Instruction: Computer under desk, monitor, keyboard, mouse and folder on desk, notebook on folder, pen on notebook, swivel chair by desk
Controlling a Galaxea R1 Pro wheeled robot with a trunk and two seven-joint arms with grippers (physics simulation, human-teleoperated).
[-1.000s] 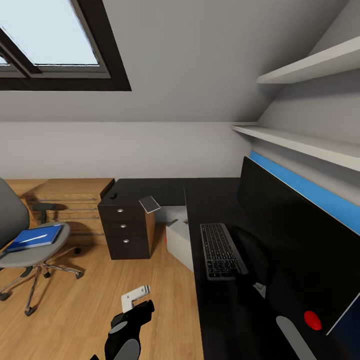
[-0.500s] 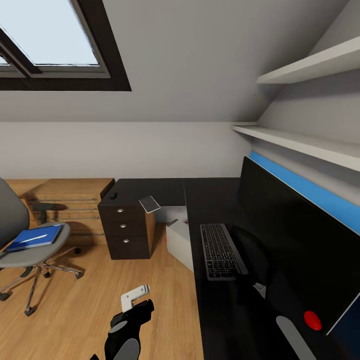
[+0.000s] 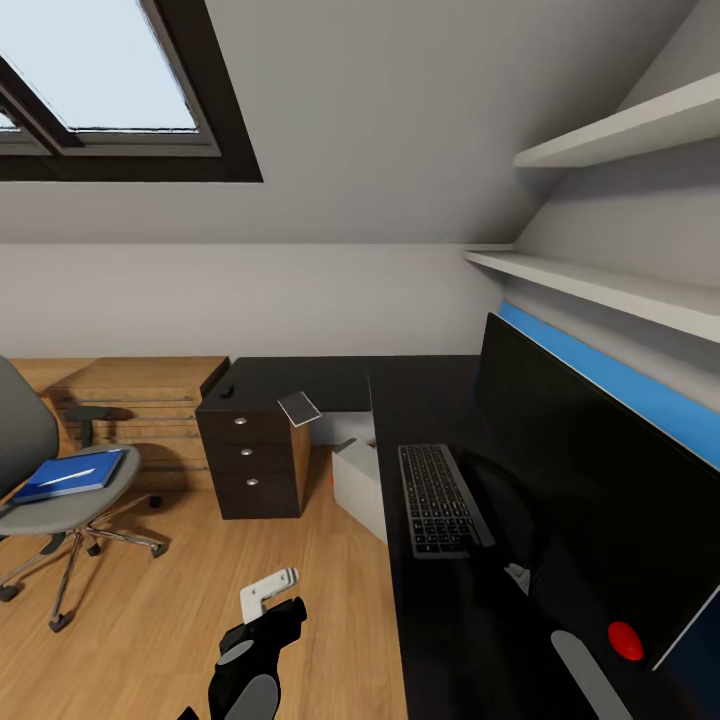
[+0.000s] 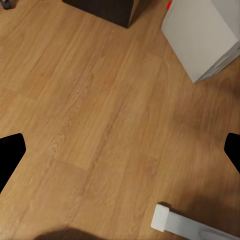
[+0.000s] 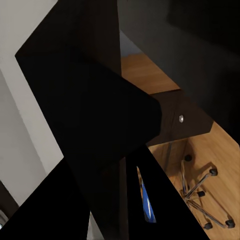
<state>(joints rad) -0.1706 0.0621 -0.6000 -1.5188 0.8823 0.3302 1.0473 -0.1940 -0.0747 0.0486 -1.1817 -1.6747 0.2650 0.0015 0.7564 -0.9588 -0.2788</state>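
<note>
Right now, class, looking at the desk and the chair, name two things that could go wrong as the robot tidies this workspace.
1. The keyboard lies near the desk edge; a nudge could tip it off.
2. The folder on the swivel chair carries something thin and white; it may slide off when lifted.

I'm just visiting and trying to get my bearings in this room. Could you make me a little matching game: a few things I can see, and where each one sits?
Things:
1. folder
2. keyboard
3. computer
4. notebook

Places:
A. on the floor, at the edge of the desk
B. on the seat of the swivel chair
C. on the black desktop, in front of the monitor
D. at the corner of the desktop, above the drawer unit

Pairs: 1-B, 2-C, 3-A, 4-D
</note>
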